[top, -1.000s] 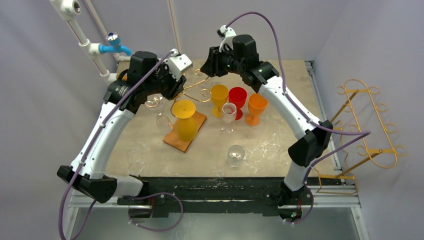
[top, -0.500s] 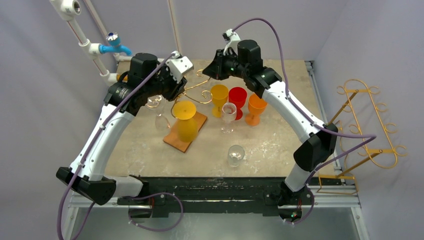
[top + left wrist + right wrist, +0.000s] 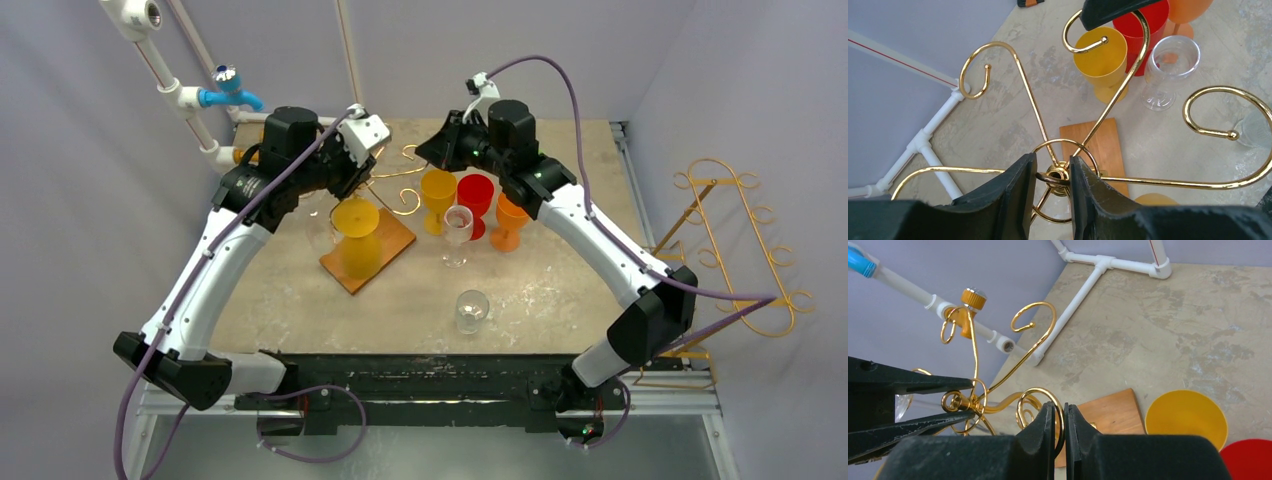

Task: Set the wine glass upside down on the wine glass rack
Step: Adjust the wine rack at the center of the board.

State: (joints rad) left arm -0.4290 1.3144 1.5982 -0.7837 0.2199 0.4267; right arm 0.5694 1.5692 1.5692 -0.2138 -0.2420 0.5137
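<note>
The gold wire wine glass rack (image 3: pixel 392 186) stands on its wooden base (image 3: pixel 388 236) left of the middle of the table. A yellow glass (image 3: pixel 356 236) hangs upside down on it, with a clear glass (image 3: pixel 322 236) beside that. My left gripper (image 3: pixel 1053 172) is closing on the small ring atop the rack's hub (image 3: pixel 1062 176). My right gripper (image 3: pixel 1059 415) is shut on a curled rack arm (image 3: pixel 1034 391). Upright on the table are a yellow (image 3: pixel 438 192), a red (image 3: pixel 475 196), an orange (image 3: pixel 513 216) and two clear wine glasses (image 3: pixel 458 228) (image 3: pixel 471 308).
A white pipe frame with a blue tap (image 3: pixel 228 86) runs along the back left. A second gold rack (image 3: pixel 742 240) hangs off the table's right side. The upright glasses crowd just right of the wooden base.
My right gripper has shut on a rack arm and drawn back to the right. The rack and its wooden base have turned and shifted slightly left and back.
</note>
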